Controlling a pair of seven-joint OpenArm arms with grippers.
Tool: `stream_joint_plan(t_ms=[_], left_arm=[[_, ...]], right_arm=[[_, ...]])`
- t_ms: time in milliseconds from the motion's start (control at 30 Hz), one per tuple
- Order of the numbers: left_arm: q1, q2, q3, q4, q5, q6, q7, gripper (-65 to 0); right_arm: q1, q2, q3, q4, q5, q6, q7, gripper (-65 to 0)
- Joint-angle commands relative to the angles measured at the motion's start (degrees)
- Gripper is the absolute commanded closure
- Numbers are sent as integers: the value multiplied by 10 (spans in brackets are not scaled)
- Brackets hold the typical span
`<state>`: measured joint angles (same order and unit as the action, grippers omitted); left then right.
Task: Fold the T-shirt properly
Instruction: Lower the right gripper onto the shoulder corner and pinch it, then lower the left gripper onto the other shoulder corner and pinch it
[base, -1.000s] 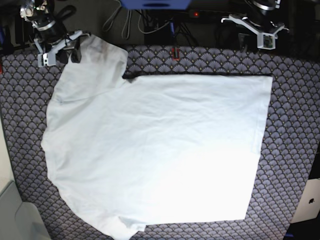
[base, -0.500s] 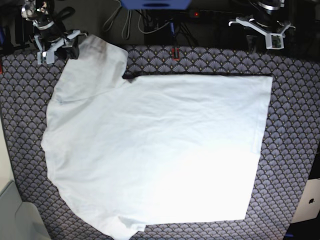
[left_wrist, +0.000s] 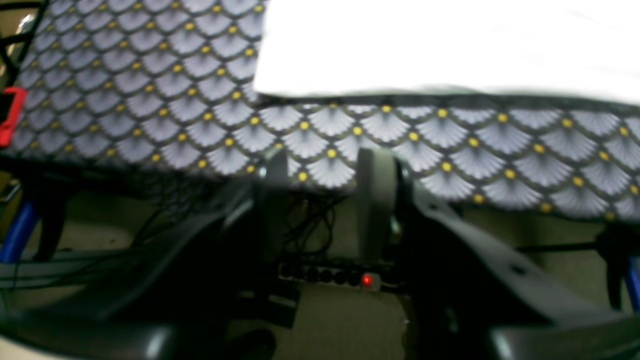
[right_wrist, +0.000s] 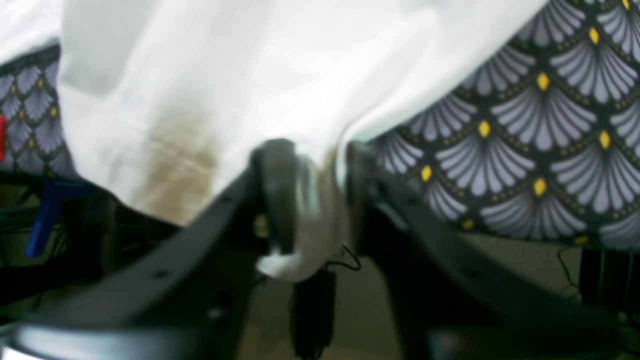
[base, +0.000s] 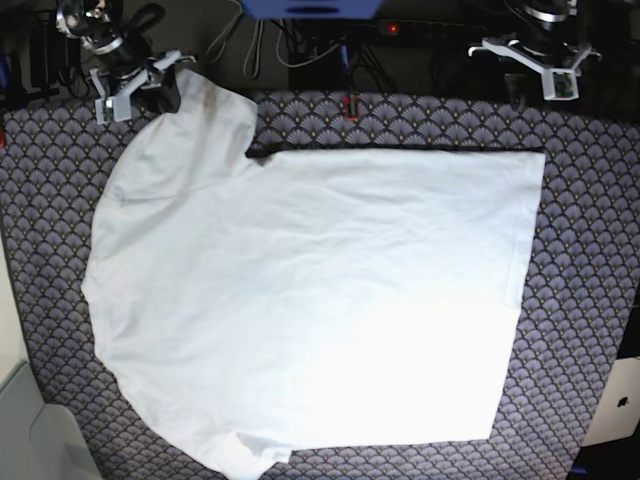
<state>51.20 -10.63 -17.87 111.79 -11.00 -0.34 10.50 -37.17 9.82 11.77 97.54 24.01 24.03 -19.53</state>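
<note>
White T-shirt spread flat over the scale-patterned cloth; sleeve edge bunched right between the right gripper fingers, pinched on it. Left gripper hanging off the table edge, fingers parted with nothing between, hem just beyond the tips.

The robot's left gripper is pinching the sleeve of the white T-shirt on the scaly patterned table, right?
Not quite. It is the right gripper that has the sleeve of the T-shirt between its fingers, as the right wrist view shows. The left gripper has nothing in it and hangs past the edge of the patterned table, short of the cloth. The rest is right: white shirt, scaly patterned table.
</note>
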Motion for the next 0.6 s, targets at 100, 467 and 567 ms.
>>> stream_joint_plan(t_ms=[100, 467, 567], left_arm=[[-17, -2, -9, 4, 0, -1, -11, -229], [-145, 41, -35, 5, -1, -4, 159, -230], [-172, 52, -37, 4, -1, -4, 197, -230]], right_arm=[[6, 4, 1, 4, 2, 8, 5, 0], [15, 8, 5, -18, 4, 8, 5, 0], [16, 19, 5, -18, 4, 8, 5, 0]])
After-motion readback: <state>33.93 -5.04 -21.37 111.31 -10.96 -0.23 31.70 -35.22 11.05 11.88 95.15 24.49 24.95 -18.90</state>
